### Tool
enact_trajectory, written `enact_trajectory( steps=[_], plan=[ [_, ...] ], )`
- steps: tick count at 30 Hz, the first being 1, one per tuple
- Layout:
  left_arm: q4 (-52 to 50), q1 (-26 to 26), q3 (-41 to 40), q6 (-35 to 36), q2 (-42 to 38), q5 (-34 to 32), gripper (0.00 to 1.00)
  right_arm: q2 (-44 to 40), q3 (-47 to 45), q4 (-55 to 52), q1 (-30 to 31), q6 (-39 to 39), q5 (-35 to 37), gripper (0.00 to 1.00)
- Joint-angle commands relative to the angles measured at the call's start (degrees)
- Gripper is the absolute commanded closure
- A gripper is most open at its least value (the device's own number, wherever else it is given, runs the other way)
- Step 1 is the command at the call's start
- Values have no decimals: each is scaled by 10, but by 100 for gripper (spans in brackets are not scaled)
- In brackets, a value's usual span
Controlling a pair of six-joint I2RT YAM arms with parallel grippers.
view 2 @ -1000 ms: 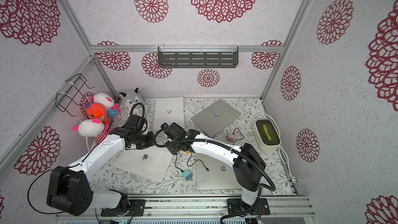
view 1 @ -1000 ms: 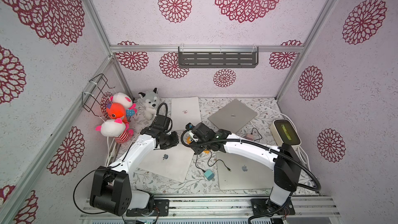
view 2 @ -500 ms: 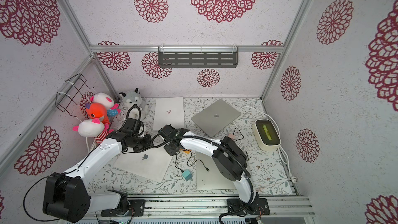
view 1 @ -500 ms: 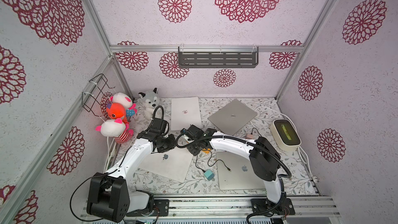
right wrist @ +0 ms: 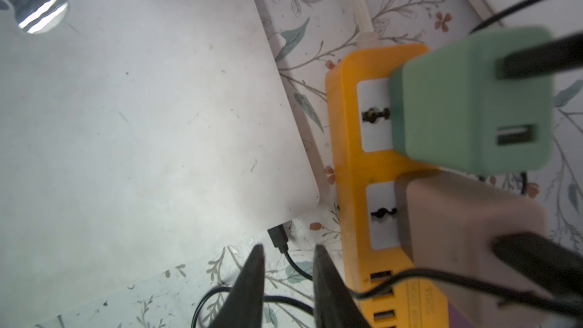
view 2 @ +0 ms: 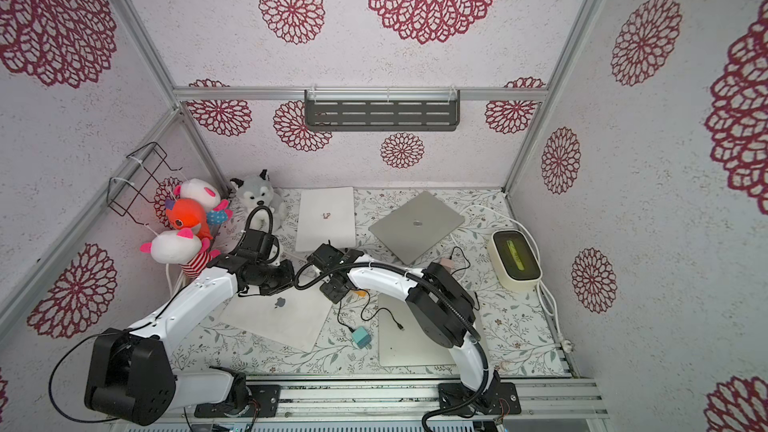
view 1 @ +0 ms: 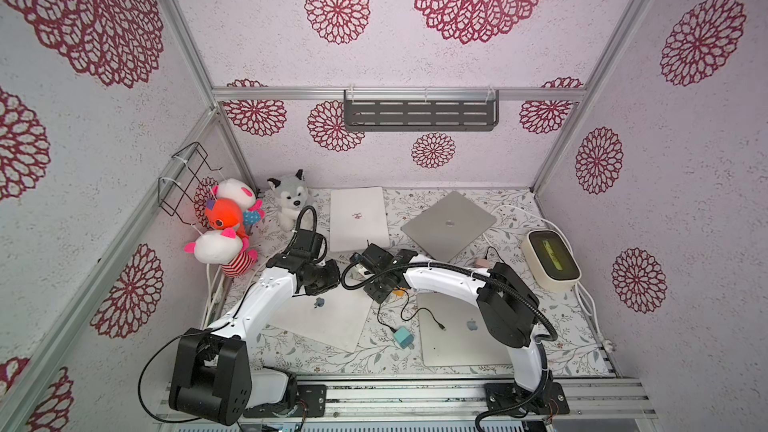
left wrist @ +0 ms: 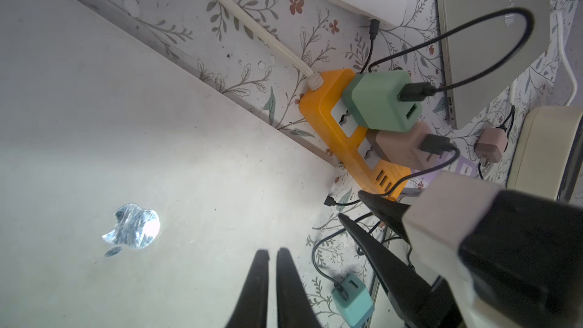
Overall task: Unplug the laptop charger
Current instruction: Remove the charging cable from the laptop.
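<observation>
Two sets of fingers at one white laptop on the worktop. Holds the left fingers, closed and empty, low over the lid, probably to pin it against the pull. Finds the charger plug seated at the laptop's corner. Straddles its cable with the right fingers, narrowly parted, gripping nothing yet, beside the orange power strip.

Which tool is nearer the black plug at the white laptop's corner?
Right. The right tool has its tips just short of the black plug; the left tool hangs over the laptop lid, farther off.
</observation>
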Motion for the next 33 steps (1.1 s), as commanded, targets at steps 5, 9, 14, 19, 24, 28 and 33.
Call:
enact_trajectory(
  steps=[5,9,14,19,24,28,33],
  plan=[
    [22,3,-7,-10,8,8,88,4,-19,0,-2,-20,-5,73],
    [23,3,-9,-10,9,6,88,1,-31,11,-1,-21,-4,75],
    [28,3,-14,-13,9,9,88,4,-32,15,-1,-24,-4,76],
    [31,3,-16,-13,11,9,88,7,-31,17,1,-25,-5,77],
    [34,1,-16,-14,13,11,88,12,-30,22,3,-25,-9,78],
    [38,-1,-19,-16,15,12,88,18,-26,21,3,-31,-9,79],
    [46,-5,-24,-21,21,14,88,21,-29,22,3,-35,-9,79]
  ],
)
